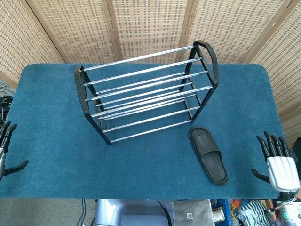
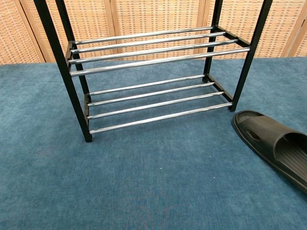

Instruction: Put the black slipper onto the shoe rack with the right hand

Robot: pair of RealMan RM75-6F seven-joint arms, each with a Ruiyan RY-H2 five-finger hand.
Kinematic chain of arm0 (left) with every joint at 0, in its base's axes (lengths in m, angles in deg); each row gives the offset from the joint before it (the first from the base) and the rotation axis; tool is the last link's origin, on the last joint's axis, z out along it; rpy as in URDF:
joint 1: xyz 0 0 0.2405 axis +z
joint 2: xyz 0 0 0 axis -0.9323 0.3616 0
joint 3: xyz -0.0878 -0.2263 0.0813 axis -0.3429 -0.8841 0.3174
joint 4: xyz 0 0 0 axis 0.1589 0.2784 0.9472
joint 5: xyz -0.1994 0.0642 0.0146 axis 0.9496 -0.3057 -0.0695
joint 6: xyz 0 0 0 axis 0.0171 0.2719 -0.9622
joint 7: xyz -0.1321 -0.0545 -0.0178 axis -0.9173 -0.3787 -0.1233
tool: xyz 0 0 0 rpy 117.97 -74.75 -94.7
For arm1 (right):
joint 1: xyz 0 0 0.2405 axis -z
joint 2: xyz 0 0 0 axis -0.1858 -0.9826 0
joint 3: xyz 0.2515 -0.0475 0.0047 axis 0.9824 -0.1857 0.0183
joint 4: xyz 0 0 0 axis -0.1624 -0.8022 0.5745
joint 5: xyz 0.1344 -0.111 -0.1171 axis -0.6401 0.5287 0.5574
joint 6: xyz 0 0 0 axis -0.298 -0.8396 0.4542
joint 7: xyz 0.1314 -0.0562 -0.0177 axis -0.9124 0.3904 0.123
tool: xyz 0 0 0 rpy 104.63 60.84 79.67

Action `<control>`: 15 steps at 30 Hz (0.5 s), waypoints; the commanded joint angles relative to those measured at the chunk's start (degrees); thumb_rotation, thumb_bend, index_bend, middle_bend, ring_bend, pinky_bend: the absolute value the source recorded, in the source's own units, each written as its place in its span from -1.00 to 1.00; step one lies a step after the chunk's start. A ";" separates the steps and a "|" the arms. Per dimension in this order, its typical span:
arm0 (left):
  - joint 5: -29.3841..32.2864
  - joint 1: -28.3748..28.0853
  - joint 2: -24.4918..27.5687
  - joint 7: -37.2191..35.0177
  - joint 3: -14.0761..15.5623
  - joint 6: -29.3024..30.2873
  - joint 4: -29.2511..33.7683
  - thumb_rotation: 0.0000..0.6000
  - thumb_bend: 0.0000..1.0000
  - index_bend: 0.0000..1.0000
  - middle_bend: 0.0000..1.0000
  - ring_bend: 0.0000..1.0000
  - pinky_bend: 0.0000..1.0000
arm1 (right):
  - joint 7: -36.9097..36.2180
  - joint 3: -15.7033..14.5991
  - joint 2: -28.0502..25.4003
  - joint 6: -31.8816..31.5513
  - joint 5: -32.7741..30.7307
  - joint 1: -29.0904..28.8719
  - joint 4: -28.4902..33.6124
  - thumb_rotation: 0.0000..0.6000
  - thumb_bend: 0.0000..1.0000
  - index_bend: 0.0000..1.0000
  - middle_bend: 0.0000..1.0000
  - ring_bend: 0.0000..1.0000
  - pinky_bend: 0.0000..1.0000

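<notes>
The shoe rack stood in the middle of the blue carpeted table, its chrome bars bare. The black slipper lay flat on the carpet just in front of the rack's right end post — apart from it, sole down. The right hand hovered at the table's right edge, fingers spread and holding nothing, well apart from the slipper; the left hand sat at the left edge, likewise released. Woven wicker screens closed off the back.
</notes>
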State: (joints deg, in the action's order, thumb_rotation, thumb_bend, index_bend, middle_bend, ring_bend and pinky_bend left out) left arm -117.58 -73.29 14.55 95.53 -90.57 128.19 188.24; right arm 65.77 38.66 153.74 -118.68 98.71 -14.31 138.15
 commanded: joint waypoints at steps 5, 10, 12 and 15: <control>-0.13 0.05 -0.10 0.15 0.09 0.02 0.00 1.00 -0.75 -1.00 -1.00 -1.00 -1.00 | 0.07 -0.70 -0.24 0.92 0.46 -0.12 0.27 1.00 -1.00 -0.86 -1.00 -1.00 -1.00; -0.36 0.31 0.16 -0.11 -0.03 0.71 0.37 1.00 -0.75 -1.00 -1.00 -1.00 -1.00 | -0.95 -1.55 -0.41 3.85 2.04 -1.77 0.73 1.00 -0.63 -0.83 -1.00 -1.00 -1.00; -0.32 0.39 0.45 -0.04 -0.21 1.01 0.79 1.00 -0.75 -1.00 -1.00 -1.00 -1.00 | -2.40 -2.11 -0.72 7.18 4.66 -4.37 0.48 1.00 -0.25 -0.73 -0.97 -1.00 -1.00; -0.17 0.30 0.75 0.26 -0.38 0.96 1.37 1.00 -0.75 -1.00 -1.00 -1.00 -1.00 | -5.79 -2.45 -1.21 12.23 7.26 -8.32 0.11 1.00 0.08 -0.55 -0.85 -1.00 -1.00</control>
State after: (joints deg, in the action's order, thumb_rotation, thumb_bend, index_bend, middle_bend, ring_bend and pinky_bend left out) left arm -117.78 -72.97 15.25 95.74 -90.91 129.15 189.57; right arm 62.89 36.77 153.02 -110.50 103.32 -19.21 138.57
